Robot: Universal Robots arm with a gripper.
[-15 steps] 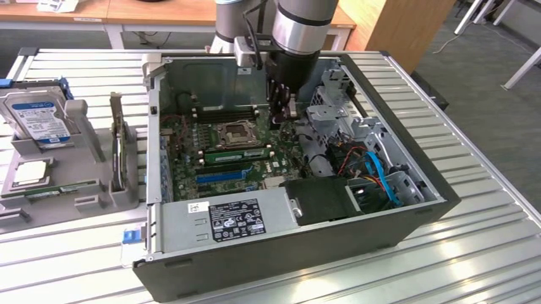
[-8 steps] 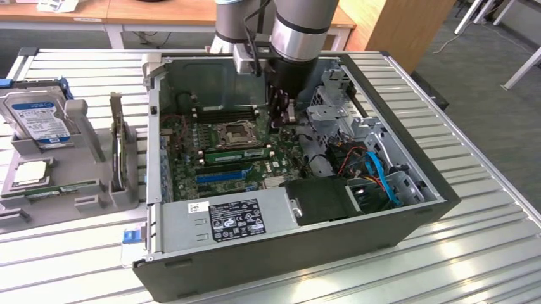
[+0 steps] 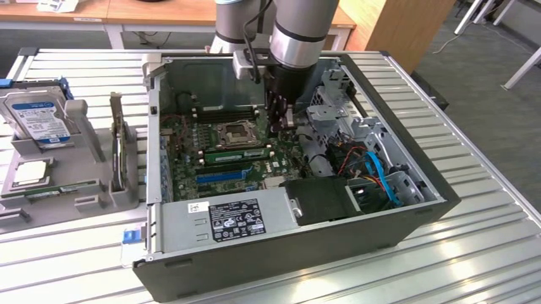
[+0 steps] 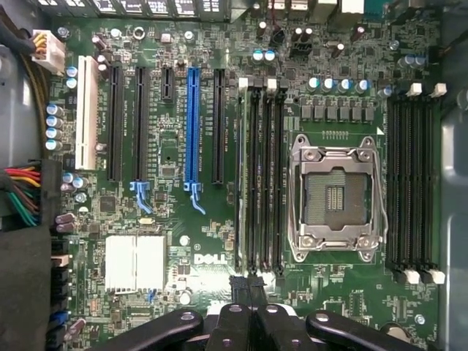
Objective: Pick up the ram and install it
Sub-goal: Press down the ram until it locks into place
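— Where is the ram (image 3: pixel 237 154) now?

— It stands on its long edge on the motherboard (image 4: pixel 183 219), in the group of memory slots between the processor socket (image 4: pixel 335 196) and the blue slot (image 4: pixel 192 128). I count one ram only on the motherboard. If it sits fully down in its slot, I cannot tell.

— And your fingers?

— My gripper (image 4: pixel 247 284) has two fingers, and they are pressed together with nothing between them. In the exterior view my gripper (image 3: pixel 286 123) hangs inside the open computer case (image 3: pixel 406 221), just over the end of the ram that is toward the exterior view's right. If I touch the ram or not, I cannot tell.

— How many slots do you count?

— Eight black memory slots: four on one side of the socket (image 4: pixel 262 175), four on the other side (image 4: pixel 413 183). Then one blue slot, one white slot (image 4: pixel 86 113), three long black slots (image 4: pixel 115 124) and one short black slot (image 4: pixel 167 82). There is one socket, and it is closed by its metal frame.

— And outside the case?

— One hard drive (image 3: pixel 35 117) stands in a grey holder (image 3: pixel 89 130) on the table (image 3: pixel 473 253), at the exterior view's left.
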